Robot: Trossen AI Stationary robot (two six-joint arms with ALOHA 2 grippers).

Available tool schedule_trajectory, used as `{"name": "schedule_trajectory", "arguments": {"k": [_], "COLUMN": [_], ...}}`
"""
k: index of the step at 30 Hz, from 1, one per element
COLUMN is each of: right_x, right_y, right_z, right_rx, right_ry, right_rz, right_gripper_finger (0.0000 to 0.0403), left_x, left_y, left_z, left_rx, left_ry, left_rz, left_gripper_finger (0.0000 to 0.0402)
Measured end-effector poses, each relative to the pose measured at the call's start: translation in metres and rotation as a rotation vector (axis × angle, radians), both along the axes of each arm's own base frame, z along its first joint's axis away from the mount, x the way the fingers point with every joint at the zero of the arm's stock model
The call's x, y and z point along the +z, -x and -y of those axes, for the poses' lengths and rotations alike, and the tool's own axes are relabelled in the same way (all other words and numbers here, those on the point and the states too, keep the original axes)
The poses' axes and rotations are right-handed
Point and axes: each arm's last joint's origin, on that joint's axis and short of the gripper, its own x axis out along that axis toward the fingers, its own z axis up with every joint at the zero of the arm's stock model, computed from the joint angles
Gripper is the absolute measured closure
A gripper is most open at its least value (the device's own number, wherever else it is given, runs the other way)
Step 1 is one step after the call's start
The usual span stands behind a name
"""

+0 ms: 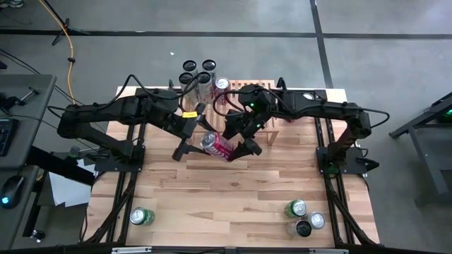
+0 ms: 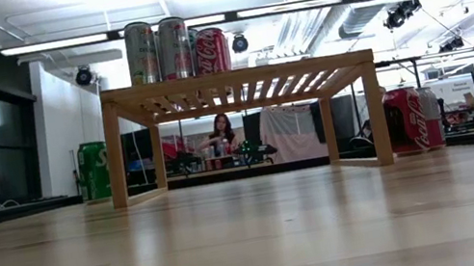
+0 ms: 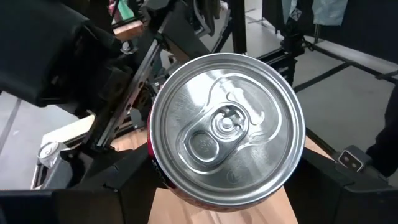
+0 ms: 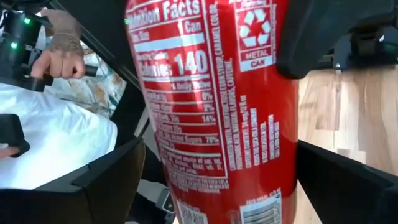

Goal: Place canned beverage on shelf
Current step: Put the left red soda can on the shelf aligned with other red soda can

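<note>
Okay, mid-air handover: the red soda can (image 1: 220, 148) hangs tilted above the table centre, between both arms and just in front of the shelf (image 1: 263, 106).

- Left gripper (image 1: 201, 141) is clamped on the can near its top end. In the left wrist view the lid faces straight into the camera, with a finger on each side.
- Right gripper (image 1: 239, 141) sits around the can body with its jaws spread. In the right wrist view both fingers stand just off the label, so I read it as carrying no load.

Risks as I see them:
- The can is on one grip, near one end. With most of its weight out past the fingers, it could pivot or slip during the swing.
- If the right arm backs out off-axis, a finger could clip the can and twist it in the left grip.
- The can has to be upright before set-down. Landed tilted on the slats, it tips or rolls.
- The left end of the shelf already holds four tall pale cans (image 2: 157, 49) and a Coca-Cola can (image 2: 211, 50). A tight approach knocks them, so aim for the free slats to their right.
</note>
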Motion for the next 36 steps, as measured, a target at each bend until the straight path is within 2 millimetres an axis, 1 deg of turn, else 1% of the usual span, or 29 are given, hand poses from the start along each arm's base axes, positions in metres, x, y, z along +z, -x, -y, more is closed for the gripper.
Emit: {"name": "schedule_trajectory", "arguments": {"k": [9,12,15,20,21,25,26,27,29,32,34,36], "right_x": [-0.002,-0.002,-0.002,-0.003,-0.003,-0.002,-0.002,-0.002,-0.001,0.006,0.009,0.009], "right_y": [-0.004,-0.004,-0.004,-0.004,-0.004,-0.004,-0.004,-0.003,0.000,0.012,0.021,0.028], "right_z": [-0.001,-0.001,-0.001,-0.001,-0.001,-0.002,-0.002,-0.001,0.003,0.009,0.012,0.018], "right_rx": [-0.006,-0.004,-0.002,0.003,0.006,0.022,0.028,0.031,0.029,0.043,0.040,0.022], "right_ry": [-0.001,-0.001,-0.003,-0.001,0.000,-0.013,-0.016,-0.015,0.002,0.022,0.039,0.056], "right_rz": [0.011,0.011,0.010,0.008,0.010,0.010,0.009,0.010,0.017,0.024,0.013,-0.012], "right_gripper_finger": [0.0020,0.0027,0.0046,0.0106,0.0112,0.0112,0.0112,0.0112,0.0116,0.0117,0.0117,0.0117], "left_x": [0.002,0.002,0.002,0.000,0.000,0.000,0.000,0.000,0.000,-0.001,-0.001,-0.003], "left_y": [-0.002,-0.004,-0.007,-0.009,-0.008,-0.009,-0.009,-0.009,-0.009,-0.006,-0.002,0.003], "left_z": [-0.002,-0.002,-0.002,-0.002,-0.002,-0.002,-0.002,-0.002,-0.003,-0.005,-0.005,-0.005], "left_rx": [0.042,0.050,0.052,0.041,0.042,0.056,0.063,0.070,0.100,0.167,0.196,0.213], "left_ry": [-0.069,-0.086,-0.088,-0.081,-0.077,-0.040,-0.022,-0.005,0.032,0.067,0.078,0.084], "left_rz": [0.036,0.050,0.060,0.053,0.048,0.043,0.039,0.036,0.022,-0.006,-0.033,-0.069], "left_gripper_finger": [0.0134,0.0134,0.0134,0.0134,0.0134,0.0134,0.0130,0.0118,0.0083,0.0036,0.0021,0.0015]}}
